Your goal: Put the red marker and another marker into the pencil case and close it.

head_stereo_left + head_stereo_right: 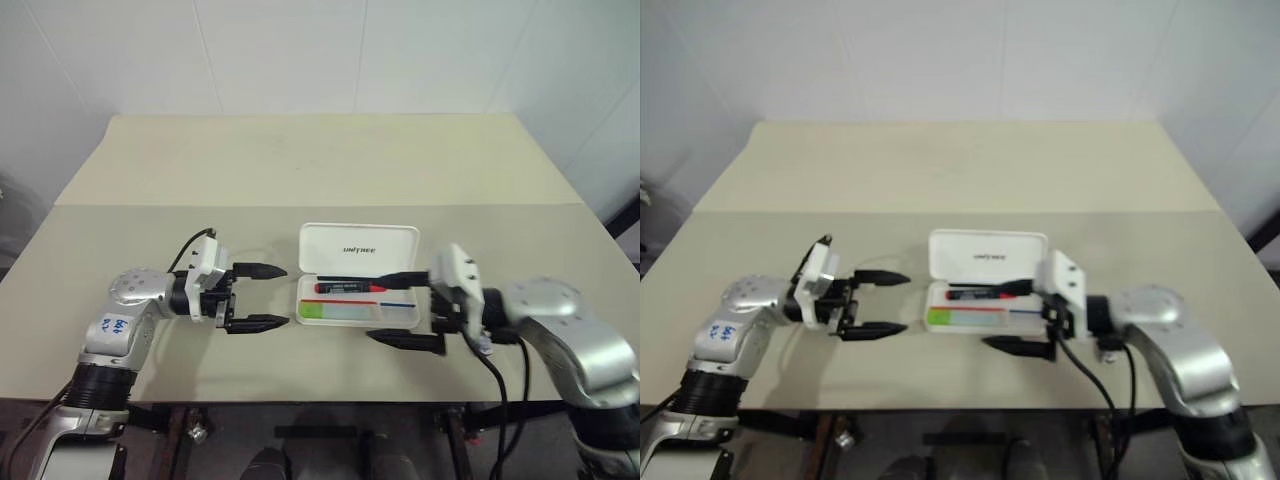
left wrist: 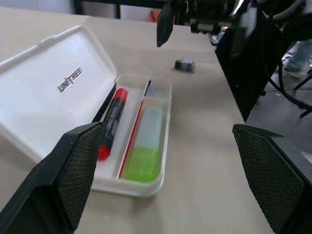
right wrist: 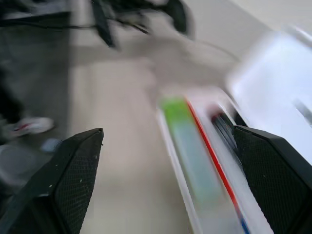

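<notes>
Fingers of the left gripper are spread wide and hold nothing, just left of the pencil case. The case is seen lying open on the table, lid tipped back. Inside it, the red marker is laid in the far channel and a flat green-and-clear item in the near one. A small dark object, perhaps a cap, is shown on the table in the left wrist view. The right gripper is likewise spread and empty at the case's right end.
</notes>
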